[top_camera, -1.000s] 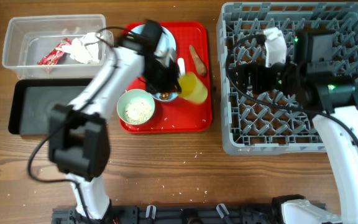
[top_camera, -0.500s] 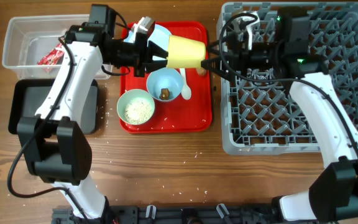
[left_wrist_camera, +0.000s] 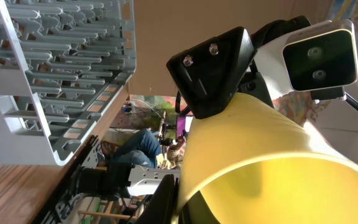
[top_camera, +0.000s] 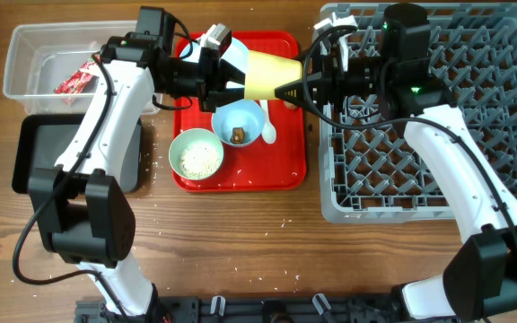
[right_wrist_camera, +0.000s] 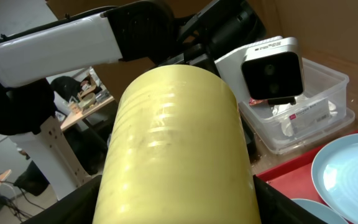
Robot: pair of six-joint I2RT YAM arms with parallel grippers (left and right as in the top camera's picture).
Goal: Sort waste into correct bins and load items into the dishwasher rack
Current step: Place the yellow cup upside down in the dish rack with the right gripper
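Cup (top_camera: 267, 74) between left and right fingers (top_camera: 291, 91)

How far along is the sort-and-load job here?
Done: the red-and-white wrapper lies in the clear tub. In hand: the yellow cup, airborne between left gripper and right gripper. Remaining: blue bowl with brown lump, green bowl of rice, spoon; no dish shows in the rack.
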